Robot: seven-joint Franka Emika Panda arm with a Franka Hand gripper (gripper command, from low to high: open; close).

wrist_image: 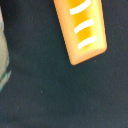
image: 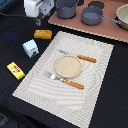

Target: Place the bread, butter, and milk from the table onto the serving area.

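The bread (image: 43,34) is a small orange loaf on the dark table, just off the far left corner of the serving area (image: 90,95). The wrist view shows it close below as an orange loaf with pale score lines (wrist_image: 82,27). The milk (image: 30,48) stands on the table left of the mat. The butter (image: 15,70) lies nearer, further left. My gripper (image: 39,20) hangs above and just behind the bread; its fingers do not show clearly and nothing is seen in them.
The mat bears a round tan plate (image: 67,65), a fork (image: 52,76) and a wooden-handled knife (image: 86,58). A pinkish-brown board (image: 107,26) at the back holds two dark pots (image: 92,15) and a bowl (image: 123,15).
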